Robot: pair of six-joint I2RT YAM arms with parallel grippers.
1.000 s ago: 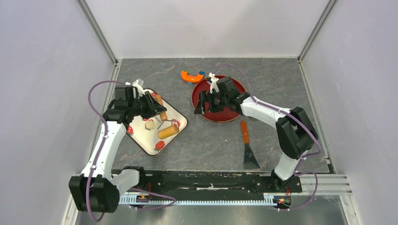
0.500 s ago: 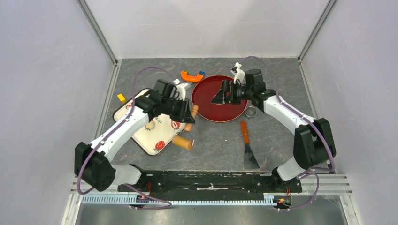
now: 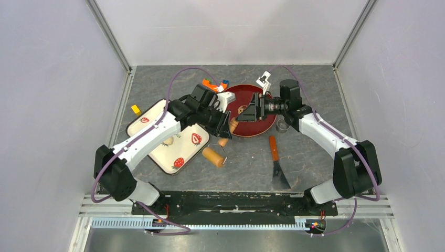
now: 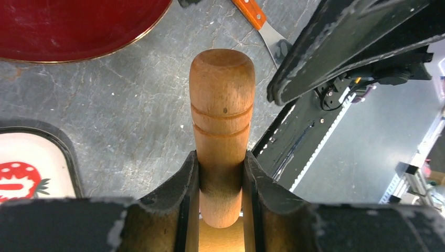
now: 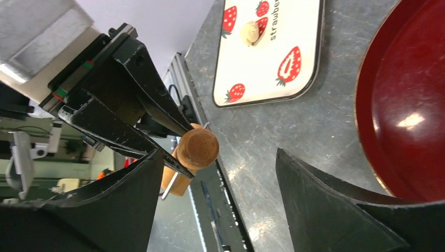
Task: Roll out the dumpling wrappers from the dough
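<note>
Left pincer (image 4: 220, 160): clamped on roller handle (image 4: 221, 89). Right pincer (image 5: 218, 155): wide apart. Dough (image 5: 251, 32): plain on tray (image 5: 257, 71) in right wrist view, half-hidden by arm overhead.

Only one bit of writing can be read. It stands on the flat white tray with a dark rim and red strawberry pictures (image 5: 267, 63), which lies on the left side of the grey stone-look table (image 5: 273, 136). In the right wrist view, small dark letters (image 5: 274, 25) spell "strawbe", just beside one printed strawberry (image 5: 261, 24). The word is cut off at the picture's edge. From above, the tray's print is too small to read.
</note>
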